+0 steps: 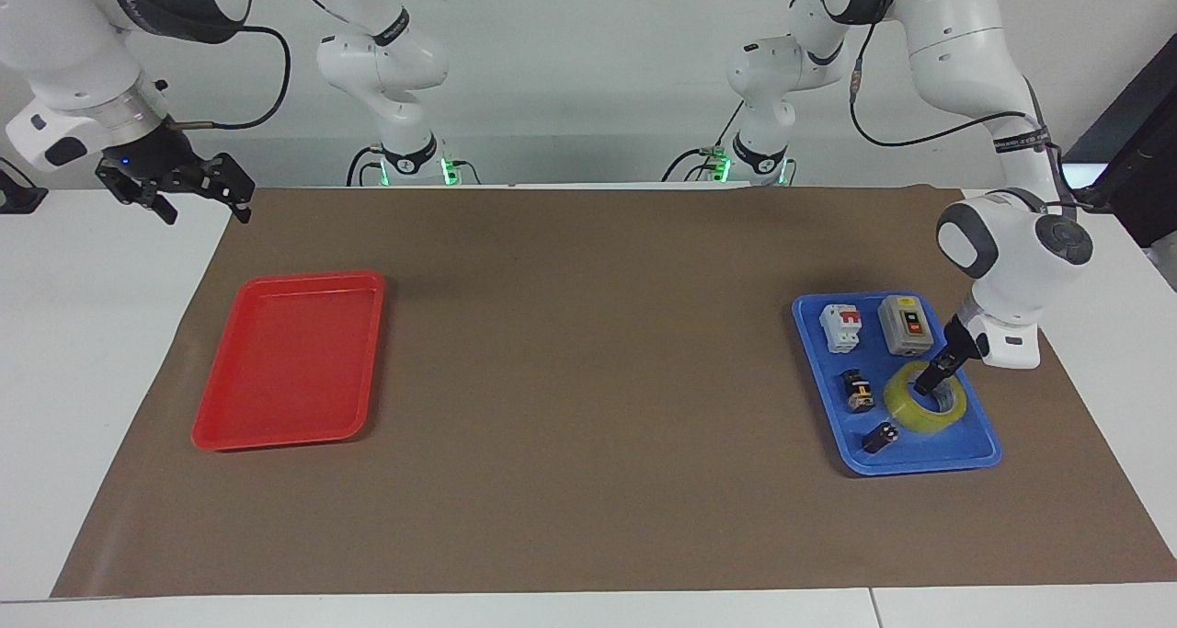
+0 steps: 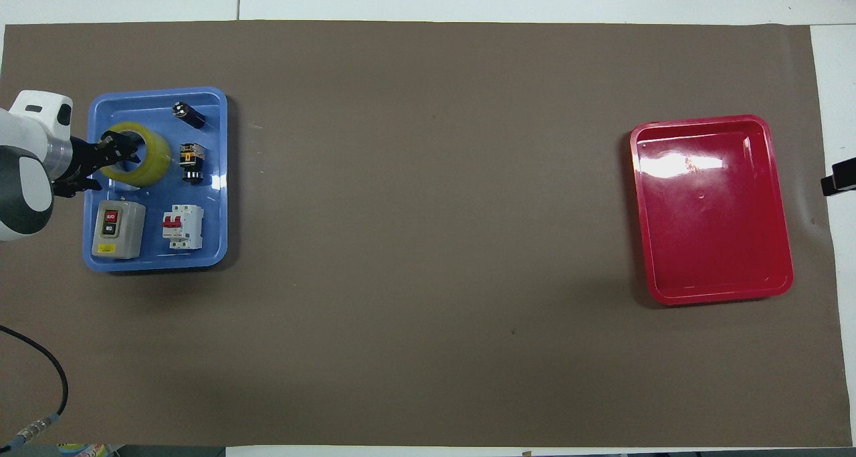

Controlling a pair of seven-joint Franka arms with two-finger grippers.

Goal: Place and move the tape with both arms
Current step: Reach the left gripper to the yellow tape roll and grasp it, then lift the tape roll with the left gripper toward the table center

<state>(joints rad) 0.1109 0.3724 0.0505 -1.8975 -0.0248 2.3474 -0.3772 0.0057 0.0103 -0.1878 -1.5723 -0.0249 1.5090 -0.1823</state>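
Brown paper covers the surface. My left jaws (image 1: 924, 387) dip into the tape (image 1: 929, 407) in the blue tray (image 1: 919, 462); I cannot tell their grip. My right jaws (image 1: 198, 200) wait, spread, near the red tray (image 1: 276, 426).

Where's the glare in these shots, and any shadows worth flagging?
Overhead view: strong white glare on the red tray floor, toward the end farther from the robots; soft shadow along the blue tray edge. Facing view: red tray matte, no hotspot; faint shadow beside the blue tray.
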